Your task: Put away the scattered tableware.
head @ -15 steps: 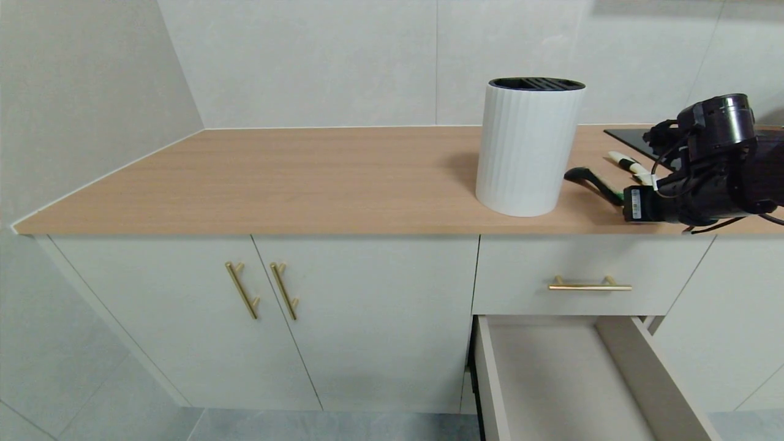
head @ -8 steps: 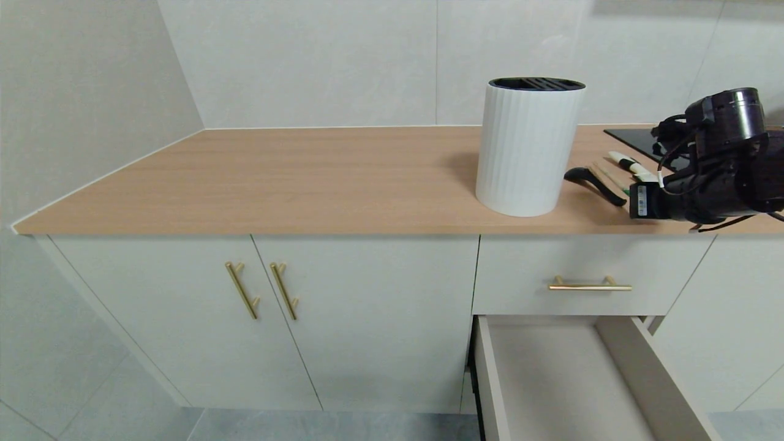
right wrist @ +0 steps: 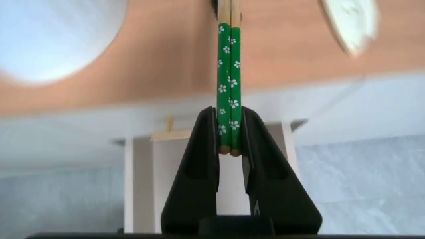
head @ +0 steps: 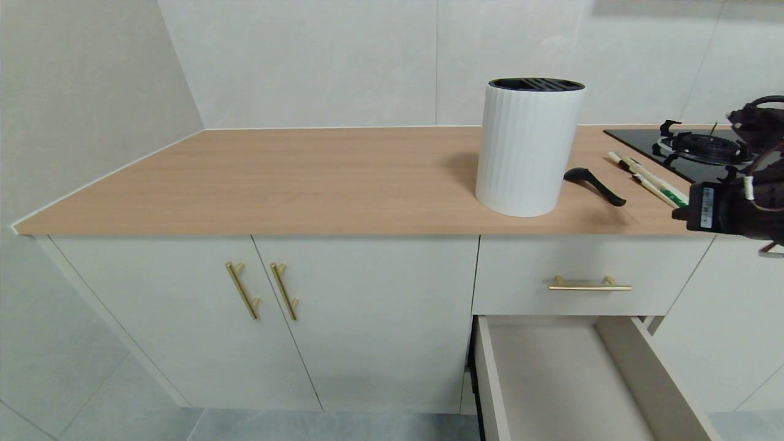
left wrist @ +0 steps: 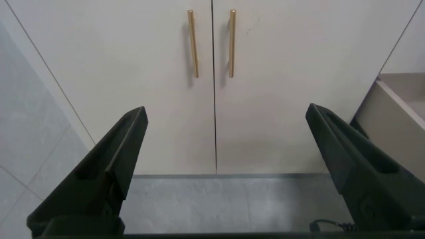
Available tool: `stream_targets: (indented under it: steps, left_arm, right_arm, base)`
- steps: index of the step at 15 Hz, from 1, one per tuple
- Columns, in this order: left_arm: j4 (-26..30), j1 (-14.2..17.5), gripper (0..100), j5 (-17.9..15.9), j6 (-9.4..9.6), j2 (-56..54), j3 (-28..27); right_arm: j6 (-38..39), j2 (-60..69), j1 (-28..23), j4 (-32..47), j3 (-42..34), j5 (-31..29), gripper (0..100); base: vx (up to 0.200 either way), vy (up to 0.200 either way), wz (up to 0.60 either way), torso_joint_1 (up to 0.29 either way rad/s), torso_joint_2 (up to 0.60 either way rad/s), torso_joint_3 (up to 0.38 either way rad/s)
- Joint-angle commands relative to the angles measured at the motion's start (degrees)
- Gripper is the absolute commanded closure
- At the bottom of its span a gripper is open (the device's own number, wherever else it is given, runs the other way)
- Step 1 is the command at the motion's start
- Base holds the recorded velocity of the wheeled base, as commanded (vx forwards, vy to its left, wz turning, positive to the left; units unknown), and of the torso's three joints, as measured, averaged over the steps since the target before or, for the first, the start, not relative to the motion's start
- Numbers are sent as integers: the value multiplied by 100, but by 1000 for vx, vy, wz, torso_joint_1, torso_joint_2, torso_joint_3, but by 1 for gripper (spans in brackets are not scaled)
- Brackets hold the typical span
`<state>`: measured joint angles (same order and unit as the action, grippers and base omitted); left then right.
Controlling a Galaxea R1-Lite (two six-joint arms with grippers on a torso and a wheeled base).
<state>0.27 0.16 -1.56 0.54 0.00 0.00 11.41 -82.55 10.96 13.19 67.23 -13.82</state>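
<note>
A pair of wooden chopsticks with green flowered ends (right wrist: 229,79) is clamped between the fingers of my right gripper (right wrist: 229,143). In the head view these chopsticks (head: 652,182) slant low over the counter's right end, with the right gripper (head: 681,211) at the front edge. A black spoon (head: 594,184) lies on the counter beside the white ribbed holder (head: 527,150). A white knife (right wrist: 348,23) lies a little off the chopsticks. My left gripper (left wrist: 229,166) hangs open in front of the lower cabinet doors (left wrist: 212,99).
An open empty drawer (head: 490,380) juts out below the counter, under the right gripper. A black gas hob (head: 698,147) sits at the counter's far right. Gold handles (head: 242,289) stick out of the cabinet doors. The counter's left half (head: 275,177) is bare wood.
My right arm has drawn back to the right along the counter's front edge, taking the chopsticks with it. The black spoon now lies uncovered.
</note>
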Motion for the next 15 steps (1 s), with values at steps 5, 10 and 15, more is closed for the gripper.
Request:
stream_targets:
  steps: [5, 10, 15]
  left_arm:
    - [0, 2, 0, -2, -1, 0, 0]
    - [0, 2, 0, -2, -1, 0, 0]
    - [0, 2, 0, -2, -1, 0, 0]
  right_arm:
    - [-807, 1980, 29, 219, -1265, 890, 100]
    - [-1449, 2235, 433, 219, -1863, 1813, 100]
    - [-1730, 2209, 1321, 386, -2197, 1769, 100]
  base:
    - [0, 0, 0, 0, 0, 0]
    - [0, 0, 0, 0, 0, 0]
    - [0, 0, 0, -9, 21, 16]
